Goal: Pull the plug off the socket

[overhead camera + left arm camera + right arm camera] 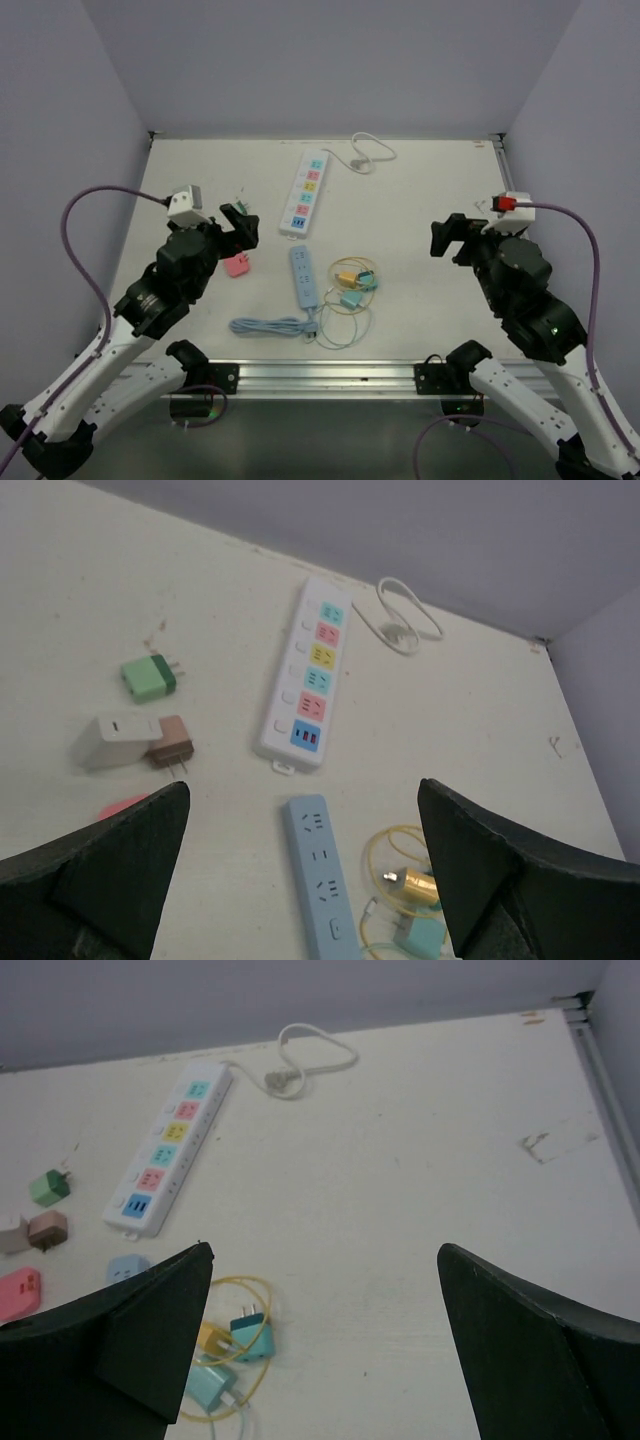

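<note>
Top external view: left gripper (240,222) and right gripper (447,235) hang open and empty; no plug sits in the white strip (305,193) or blue strip (304,277); the pink plug (238,265) lies loose near the blue, so the pull looks done.

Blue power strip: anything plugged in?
Nothing plugged in. The blue power strip shows bare sockets; the green plug lies loose on the table.
</note>
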{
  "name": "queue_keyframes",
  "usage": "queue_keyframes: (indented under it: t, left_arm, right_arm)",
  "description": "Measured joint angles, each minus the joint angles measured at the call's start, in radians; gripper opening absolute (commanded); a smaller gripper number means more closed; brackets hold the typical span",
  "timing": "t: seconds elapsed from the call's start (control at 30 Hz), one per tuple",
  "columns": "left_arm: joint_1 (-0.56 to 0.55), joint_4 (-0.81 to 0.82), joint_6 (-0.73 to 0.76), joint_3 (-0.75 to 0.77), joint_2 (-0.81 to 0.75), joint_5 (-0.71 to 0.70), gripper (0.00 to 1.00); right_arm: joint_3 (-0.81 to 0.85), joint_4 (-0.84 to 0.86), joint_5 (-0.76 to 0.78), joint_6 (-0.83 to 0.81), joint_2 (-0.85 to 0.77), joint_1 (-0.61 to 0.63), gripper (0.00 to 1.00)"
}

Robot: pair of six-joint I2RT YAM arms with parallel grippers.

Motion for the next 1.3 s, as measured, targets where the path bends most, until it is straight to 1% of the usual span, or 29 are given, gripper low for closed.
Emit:
queue_keyframes:
  t: [0.17, 0.3, 0.4, 0.5, 0.6, 0.73, 0.9, 1.03, 1.17, 1.3]
  left_arm:
    - [0.002, -0.089, 0.089, 0.077, -0.153, -0.162, 1.00]
    - [0.002, -0.118, 0.172, 0.084, -0.296, -0.275, 1.00]
    - [0.002, -0.106, 0.230, 0.049, -0.413, -0.349, 1.00]
    - [0.002, -0.106, 0.261, -0.019, -0.511, -0.406, 1.00]
    - [0.002, -0.111, 0.269, -0.090, -0.558, -0.436, 1.00]
    - [0.002, -0.118, 0.272, -0.158, -0.572, -0.462, 1.00]
    - [0.002, -0.119, 0.272, -0.169, -0.581, -0.525, 1.00]
    - [0.002, -0.118, 0.269, -0.188, -0.642, -0.564, 1.00]
    - [0.003, -0.109, 0.267, -0.196, -0.704, -0.592, 1.00]
    - [0.004, -0.102, 0.267, -0.203, -0.710, -0.594, 1.00]
  right_arm:
    - [0.008, -0.014, 0.130, -0.069, -0.110, 0.000, 0.99]
    - [-0.034, 0.000, 0.206, -0.132, -0.222, 0.000, 0.99]
    - [-0.106, 0.016, 0.227, -0.169, -0.327, 0.000, 0.99]
    - [-0.177, 0.041, 0.230, -0.190, -0.394, 0.000, 0.99]
    - [-0.237, 0.056, 0.230, -0.207, -0.426, 0.000, 0.99]
    - [-0.269, 0.073, 0.228, -0.222, -0.430, 0.000, 0.99]
    - [-0.297, 0.115, 0.218, -0.237, -0.432, 0.000, 0.99]
    - [-0.317, 0.131, 0.212, -0.246, -0.451, 0.000, 0.99]
    - [-0.320, 0.138, 0.211, -0.248, -0.454, 0.000, 0.99]
    - [-0.320, 0.142, 0.209, -0.249, -0.452, 0.000, 0.99]
